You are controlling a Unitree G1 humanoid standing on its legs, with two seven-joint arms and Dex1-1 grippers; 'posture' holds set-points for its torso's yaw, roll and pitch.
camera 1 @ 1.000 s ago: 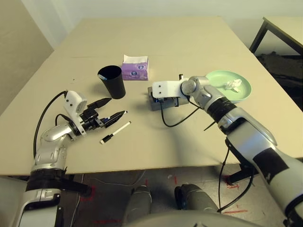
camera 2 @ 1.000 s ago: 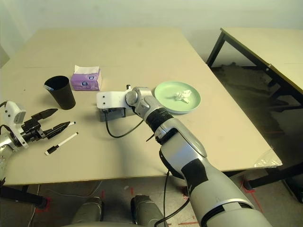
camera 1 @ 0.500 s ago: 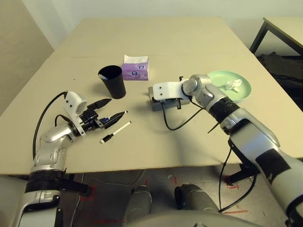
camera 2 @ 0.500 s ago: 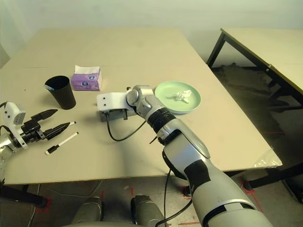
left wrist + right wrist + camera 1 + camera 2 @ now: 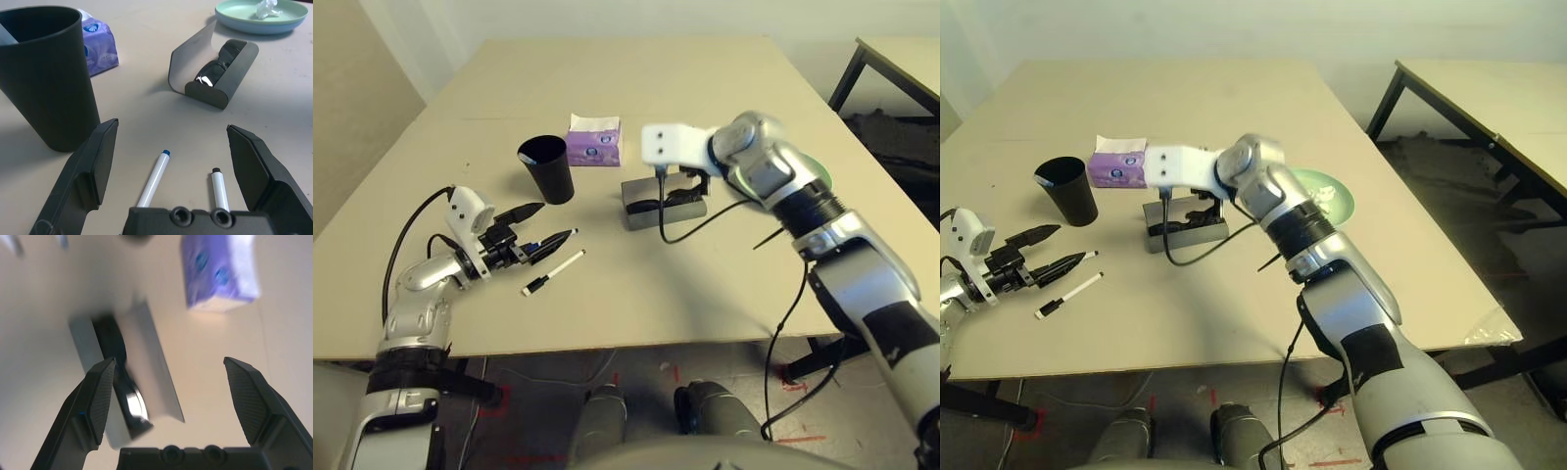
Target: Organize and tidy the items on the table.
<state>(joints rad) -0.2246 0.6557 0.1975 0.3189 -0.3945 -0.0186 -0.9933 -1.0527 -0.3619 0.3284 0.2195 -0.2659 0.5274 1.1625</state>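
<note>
Sunglasses (image 5: pixel 217 68) lie in the open case (image 5: pixel 215 73) below the raised right claw (image 5: pixel 171 401) (fingers spread).

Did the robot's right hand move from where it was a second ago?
Yes. The right gripper was down at the grey glasses case; now it has lifted above the case, open, leaving the black sunglasses inside.

Pale plain wall (image 5: pixel 1234 29) behind; second dark-legged table (image 5: pixel 1489 98) at right; grey floor (image 5: pixel 1449 166) between.

Lab-like room — bare tables (image 5: pixel 636 294), taped floor marks (image 5: pixel 1332 462), plain walls.
</note>
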